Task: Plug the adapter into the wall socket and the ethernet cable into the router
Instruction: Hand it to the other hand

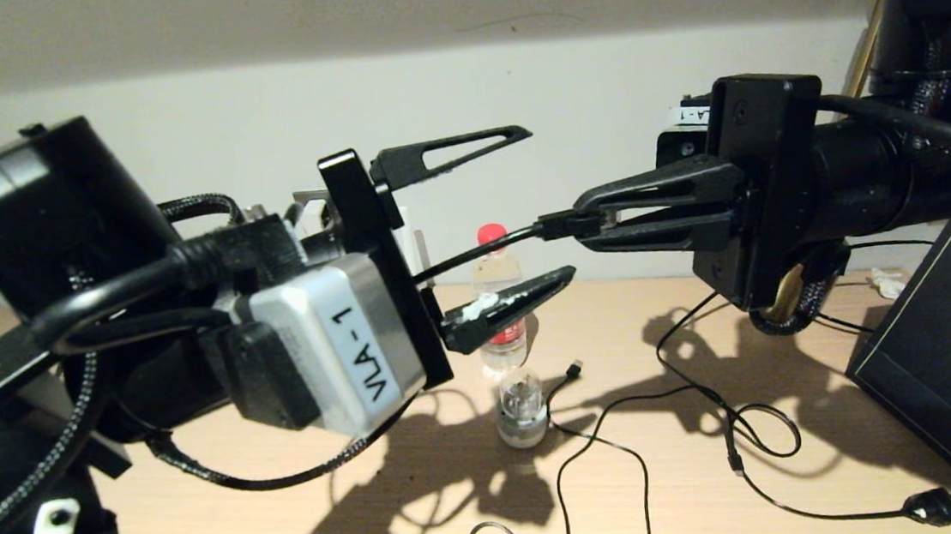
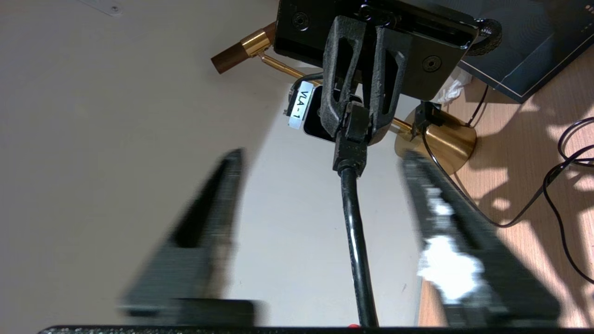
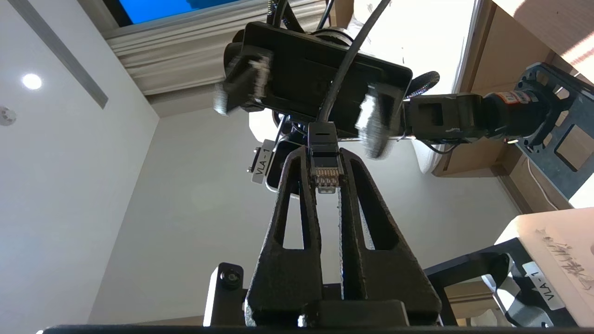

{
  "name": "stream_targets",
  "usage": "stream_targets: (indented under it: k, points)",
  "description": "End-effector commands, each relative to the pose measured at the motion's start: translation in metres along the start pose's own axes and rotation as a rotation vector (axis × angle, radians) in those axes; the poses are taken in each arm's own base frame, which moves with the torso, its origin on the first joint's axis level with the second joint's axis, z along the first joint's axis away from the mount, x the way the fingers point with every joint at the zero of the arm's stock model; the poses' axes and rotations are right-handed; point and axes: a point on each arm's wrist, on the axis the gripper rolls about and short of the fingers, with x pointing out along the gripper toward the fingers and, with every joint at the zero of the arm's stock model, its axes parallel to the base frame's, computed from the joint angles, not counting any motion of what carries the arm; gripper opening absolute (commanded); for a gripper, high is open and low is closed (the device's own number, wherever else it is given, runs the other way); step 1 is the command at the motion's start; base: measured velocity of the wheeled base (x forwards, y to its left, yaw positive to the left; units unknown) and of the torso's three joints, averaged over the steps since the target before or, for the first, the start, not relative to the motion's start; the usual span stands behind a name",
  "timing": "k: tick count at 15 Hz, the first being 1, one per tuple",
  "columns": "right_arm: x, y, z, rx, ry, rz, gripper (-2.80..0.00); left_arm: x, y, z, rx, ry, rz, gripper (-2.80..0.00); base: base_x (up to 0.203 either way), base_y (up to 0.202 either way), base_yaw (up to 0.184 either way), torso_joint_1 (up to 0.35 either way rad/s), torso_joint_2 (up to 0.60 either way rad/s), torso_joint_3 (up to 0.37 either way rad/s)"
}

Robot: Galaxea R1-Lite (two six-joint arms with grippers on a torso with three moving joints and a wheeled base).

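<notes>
Here the right tool [image 1: 588, 224] is clamped on the ethernet cable [image 1: 475, 257] at its plug, held in mid-air above the surface [image 1: 291, 524]; the left tool [image 1: 548, 209] stands apart around the cord. Light, limp cable, brittle clip: probably best gripped by the stiff plug body

From the head we look forward and down across the tabletop [image 1: 308, 522], both arms close before us. Our left wrist camera looks along its jaws at the right gripper [image 2: 355, 134] nearby. Our right wrist camera looks upward past its jaws at the left gripper [image 3: 306, 102]. All three views share the ethernet cable [image 1: 483, 253] plug.
</notes>
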Motion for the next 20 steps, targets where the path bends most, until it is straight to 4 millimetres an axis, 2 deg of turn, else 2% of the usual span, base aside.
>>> stream_targets:
  k: [1, 11, 19, 20]
  points:
    - [0.0005, -0.0002, 0.0001, 0.008, 0.008, 0.000, -2.80, 0.0000, 0.0014, 0.0010, 0.011, -0.007, 0.006, -2.80, 0.000, 0.000, 0.000, 0.000, 0.00, 0.000]
    - [0.0017, -0.0038, 0.0026, 0.019, 0.005, -0.005, -2.80, 0.0035, -0.0016, -0.0007, 0.005, 0.003, 0.002, -2.80, 0.000, 0.000, 0.000, 0.000, 0.00, 0.000]
    - [0.0027, -0.0052, 0.0044, 0.023, 0.007, -0.007, -2.80, -0.0014, -0.0035, 0.0023, 0.001, 0.004, -0.004, -2.80, 0.000, 0.000, 0.000, 0.000, 0.00, 0.000]
    - [0.0027, -0.0052, 0.0044, 0.023, 0.007, -0.007, -2.80, -0.0012, -0.0032, 0.0026, 0.001, 0.004, -0.002, 0.00, 0.000, 0.000, 0.000, 0.000, 0.00, 0.000]
